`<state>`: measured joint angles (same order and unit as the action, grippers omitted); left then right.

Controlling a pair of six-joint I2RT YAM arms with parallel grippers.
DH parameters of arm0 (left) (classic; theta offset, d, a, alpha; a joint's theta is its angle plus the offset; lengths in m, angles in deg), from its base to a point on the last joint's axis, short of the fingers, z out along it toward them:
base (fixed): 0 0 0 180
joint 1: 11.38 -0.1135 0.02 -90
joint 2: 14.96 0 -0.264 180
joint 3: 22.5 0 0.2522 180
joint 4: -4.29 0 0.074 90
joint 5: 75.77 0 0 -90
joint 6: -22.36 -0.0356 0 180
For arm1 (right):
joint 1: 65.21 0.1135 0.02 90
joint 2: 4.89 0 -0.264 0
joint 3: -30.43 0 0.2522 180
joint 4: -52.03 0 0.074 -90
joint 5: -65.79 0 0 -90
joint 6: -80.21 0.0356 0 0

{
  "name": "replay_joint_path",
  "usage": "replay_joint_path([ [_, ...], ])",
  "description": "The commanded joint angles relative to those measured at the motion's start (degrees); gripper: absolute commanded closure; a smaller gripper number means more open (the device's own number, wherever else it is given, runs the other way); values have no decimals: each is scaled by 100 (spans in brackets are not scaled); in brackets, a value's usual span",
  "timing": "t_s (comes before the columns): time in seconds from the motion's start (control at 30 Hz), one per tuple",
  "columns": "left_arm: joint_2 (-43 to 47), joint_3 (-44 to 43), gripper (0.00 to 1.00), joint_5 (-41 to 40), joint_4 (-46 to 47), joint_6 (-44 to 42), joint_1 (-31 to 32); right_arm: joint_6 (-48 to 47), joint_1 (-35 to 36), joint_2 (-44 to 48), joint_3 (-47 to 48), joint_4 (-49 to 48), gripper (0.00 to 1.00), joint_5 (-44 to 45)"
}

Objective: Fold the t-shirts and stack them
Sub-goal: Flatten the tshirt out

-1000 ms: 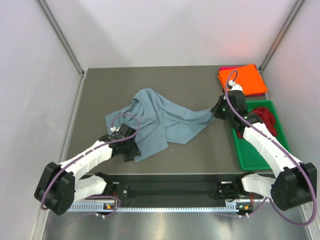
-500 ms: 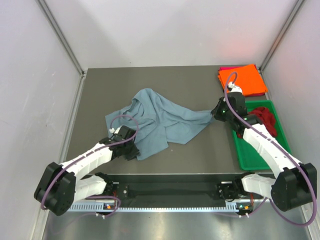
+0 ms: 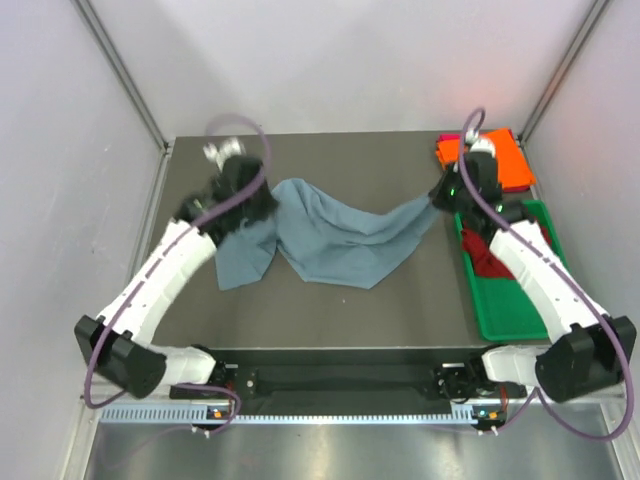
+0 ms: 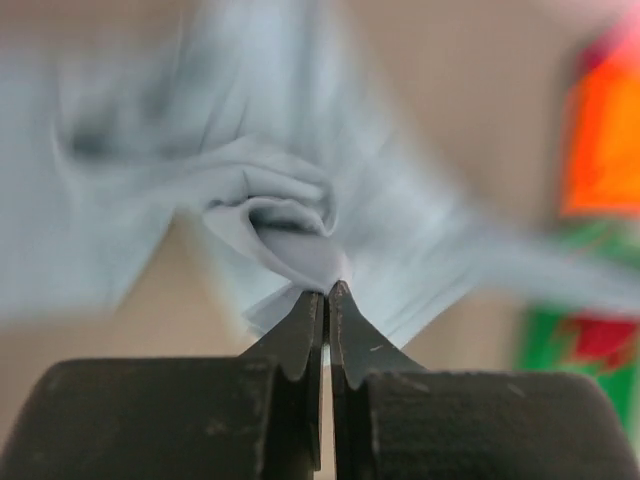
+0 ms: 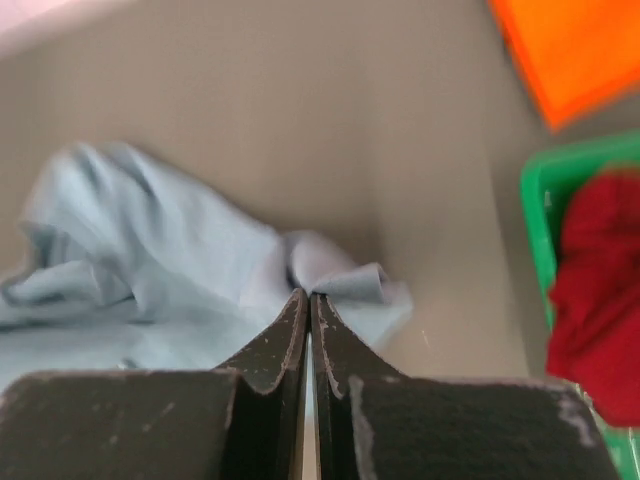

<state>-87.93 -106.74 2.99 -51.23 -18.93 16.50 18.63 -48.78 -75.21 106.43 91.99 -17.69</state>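
The blue-grey t-shirt point(image 3: 340, 238) hangs stretched between both grippers and sags in the middle over the table. My left gripper point(image 3: 247, 197) is raised at the back left, shut on a bunched fold of it point(image 4: 295, 215). My right gripper point(image 3: 441, 197) is shut on the shirt's opposite edge point(image 5: 345, 282). The orange t-shirt point(image 3: 503, 160) lies folded at the back right corner, with a strip of the magenta t-shirt point(image 3: 447, 139) showing under it. The dark red t-shirt point(image 3: 487, 257) lies crumpled in the green tray point(image 3: 508, 312).
The green tray stands along the table's right edge, right under my right arm. Grey walls close in the table on the left, right and back. The orange shirt point(image 5: 572, 52) and the tray point(image 5: 536, 198) show at the right of the right wrist view.
My left gripper closed on the blue-grey shirt and swung up and straight back with it. The right gripper moved slightly back. The shirt went from a heap to a stretched span.
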Motion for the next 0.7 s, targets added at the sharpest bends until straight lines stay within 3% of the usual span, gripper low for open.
replay_joint_path([
  [0.0, -374, -2289, 100, -748, -472, -932, -572, -153, -148, -383, 1969, 130, 100, 376],
  [0.03, -724, -2895, 100, -713, -639, -1012, -677, -170, -192, -481, 2342, 410, 100, 367],
  [0.07, -884, -4067, 100, -765, -797, -1143, -792, -232, -201, -560, 2694, 543, 100, 376],
  [0.17, -1298, -5864, 100, -1098, -1273, -1363, -828, -337, -219, -728, 3794, 1000, 100, 324],
  [0.23, -1308, -6449, 100, -1195, -1440, -1443, -828, -390, -219, -641, 4199, 1229, 100, 253],
  [0.33, -817, -6164, 100, -1293, -1222, -1513, -828, -487, -227, -281, 4130, 1326, 100, 226],
  [0.43, -298, -5085, 100, -1196, -1054, -1531, -837, -531, -219, 123, 3744, 1388, 100, 121],
  [0.67, 265, -4370, 100, -1021, -1150, -1549, -837, -478, -219, 941, 2717, 1476, 100, -203],
])
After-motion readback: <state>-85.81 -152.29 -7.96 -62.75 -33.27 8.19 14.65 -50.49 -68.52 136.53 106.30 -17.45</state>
